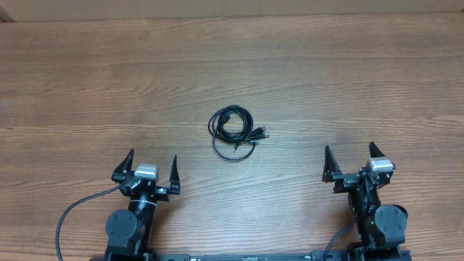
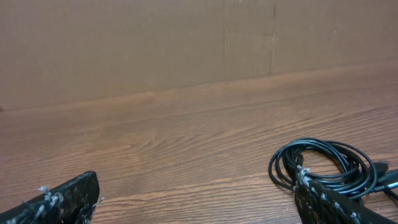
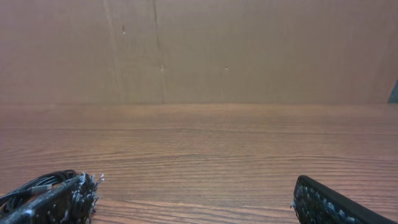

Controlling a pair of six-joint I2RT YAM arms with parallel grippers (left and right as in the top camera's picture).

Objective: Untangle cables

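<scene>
The cables lie as one small tangled coil of thin black cord in the middle of the wooden table, with small plugs sticking out on the right side. In the left wrist view the cables sit at the lower right, partly behind one fingertip. The right wrist view catches only an edge of the cables at the lower left. My left gripper stands open near the front edge, left of the coil, holding nothing. My right gripper is open too, right of the coil and apart from it.
The wooden table stretches bare behind the coil. A thicker black arm cable loops from the left arm's base at the front. A brown wall rises beyond the table's far edge.
</scene>
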